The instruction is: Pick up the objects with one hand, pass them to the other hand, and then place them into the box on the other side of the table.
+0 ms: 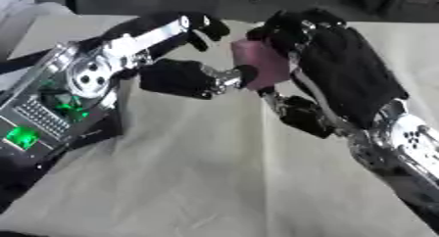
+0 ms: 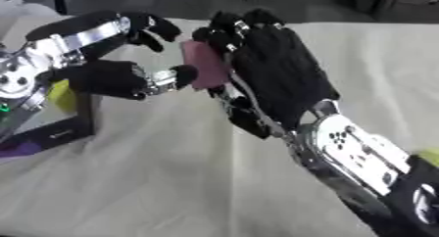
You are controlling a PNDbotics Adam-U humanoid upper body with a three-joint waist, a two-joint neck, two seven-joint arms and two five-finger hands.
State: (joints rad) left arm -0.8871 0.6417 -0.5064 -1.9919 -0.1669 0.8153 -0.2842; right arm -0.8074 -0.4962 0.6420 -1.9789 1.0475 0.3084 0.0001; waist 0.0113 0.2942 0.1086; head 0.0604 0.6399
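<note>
The right hand (image 1: 343,69) is curled round a pink block (image 1: 261,64), held above the cloth-covered table (image 1: 214,182) near mid-width. The left hand (image 1: 176,77) is set against the block's other side, thumb touching it and fingers spread open beside it; whether it bears any weight cannot be told. The handover is judged under way, not complete. A black box (image 2: 64,128) with a yellow item (image 2: 61,95) is seen at the left; placement remains outstanding.

Each black-gloved robot hand (image 1: 343,64) joins silver, screw-dotted wrists.
</note>
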